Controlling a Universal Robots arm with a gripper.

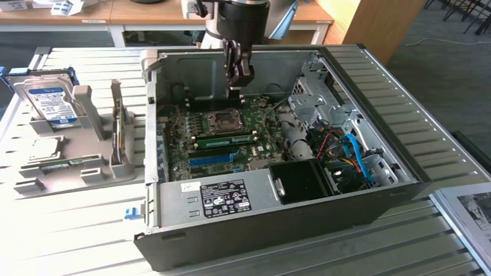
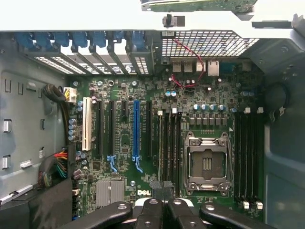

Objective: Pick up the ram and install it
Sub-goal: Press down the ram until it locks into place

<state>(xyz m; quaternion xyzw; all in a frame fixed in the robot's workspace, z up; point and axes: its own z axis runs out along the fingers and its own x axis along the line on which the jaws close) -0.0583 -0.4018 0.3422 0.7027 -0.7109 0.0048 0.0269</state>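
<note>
The claw hung clenched and empty over the open case, while a ram sat slotted beside the socket; light, stiff and likely fragile, it seemed best gripped by its long edges.

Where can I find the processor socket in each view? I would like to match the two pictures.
Exterior view: the socket lies inside the open case, near its middle.
Wrist view: the socket lies between two groups of black slots.
Shared landmark: the blue slot, on the same board, a few slots away from the socket.
</note>
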